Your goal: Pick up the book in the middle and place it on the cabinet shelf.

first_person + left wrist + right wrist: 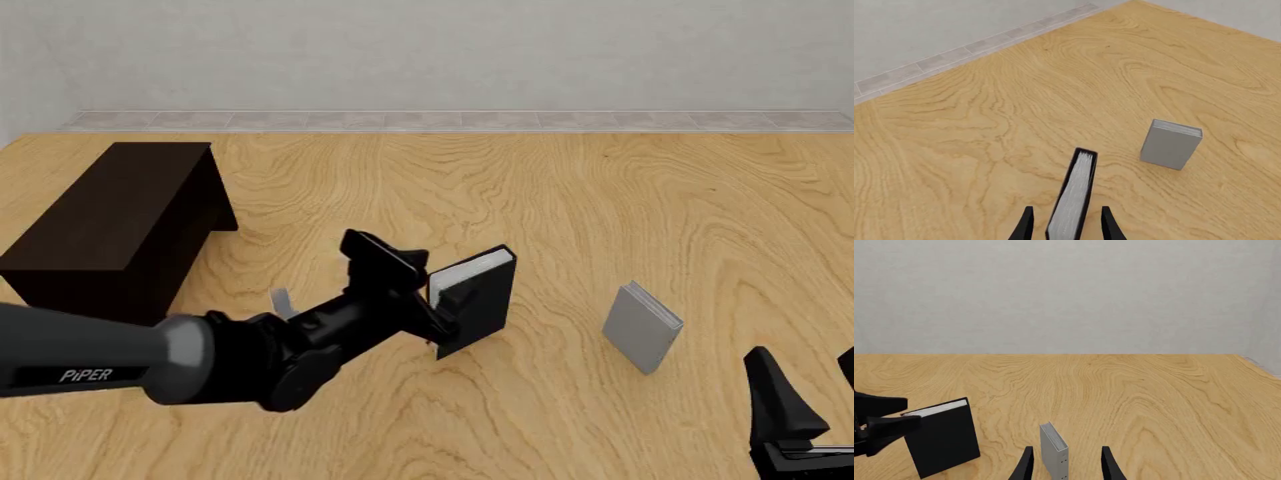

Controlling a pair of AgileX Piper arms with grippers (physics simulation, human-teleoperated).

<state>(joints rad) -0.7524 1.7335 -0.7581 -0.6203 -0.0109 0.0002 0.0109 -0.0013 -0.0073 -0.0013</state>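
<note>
1. Left gripper [434, 300] open around the book [477, 298], one finger beside each cover.
2. Book: thick black hardcover, white page edges up, tilted, at table centre; whether it is off the wood, cannot tell.
3. Smaller grey book [642, 327] upright to the right, well apart.
4. Cabinet [118, 228], dark brown, far left.
5. Right gripper [810, 400] near right, fingers spread, holding nothing.

Simulated tabletop scene, bare wood-grain table [641, 200], blank grey wall [427, 50], no furnishings but a cabinet
</note>
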